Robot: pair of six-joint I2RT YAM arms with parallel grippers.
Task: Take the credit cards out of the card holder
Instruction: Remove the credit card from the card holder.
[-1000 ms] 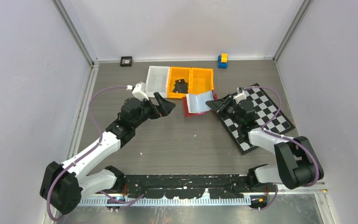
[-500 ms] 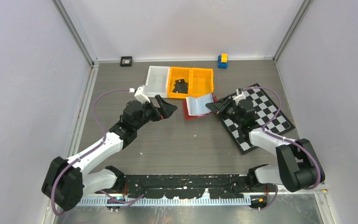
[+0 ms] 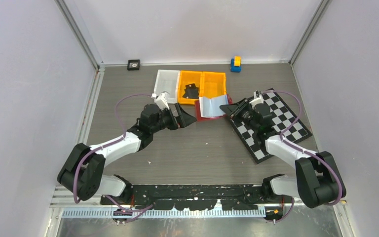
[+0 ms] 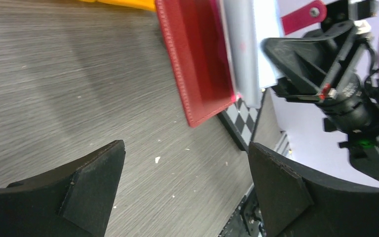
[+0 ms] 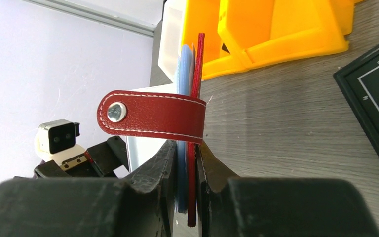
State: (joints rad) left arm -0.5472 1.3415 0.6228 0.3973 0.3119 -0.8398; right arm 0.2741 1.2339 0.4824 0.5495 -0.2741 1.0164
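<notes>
Starting at the back left, one small black square item [image 3: 133, 64] lies on the surface [image 3: 177, 148] by the wall. Next comes the left gripper [image 3: 186, 116], its two jaws spread wide with nothing between them; the left wrist view shows it just short of the card holder [image 4: 202, 64] and apart from it. Behind it stand three bins in a row, touching side by side: one white bin [image 3: 166, 83] and two orange bins [image 3: 213, 85], the middle one holding several black objects [image 3: 191, 91]. The single red card holder is held open in the air just in front of the orange bins. One red leaf hangs open above the surface, and the other leaf, with the pale bluish sleeves [image 3: 211, 105], is raised on edge. The right gripper [image 3: 226, 109] has its jaws pinching that raised leaf, and the one snap tab [image 5: 153, 116] curls over above them. Whether any credit cards sit in the sleeves cannot be told. Further right, one blue and yellow block [image 3: 235, 63] sits by the back wall, and one chequered board [image 3: 281, 123] lies under the right arm.
</notes>
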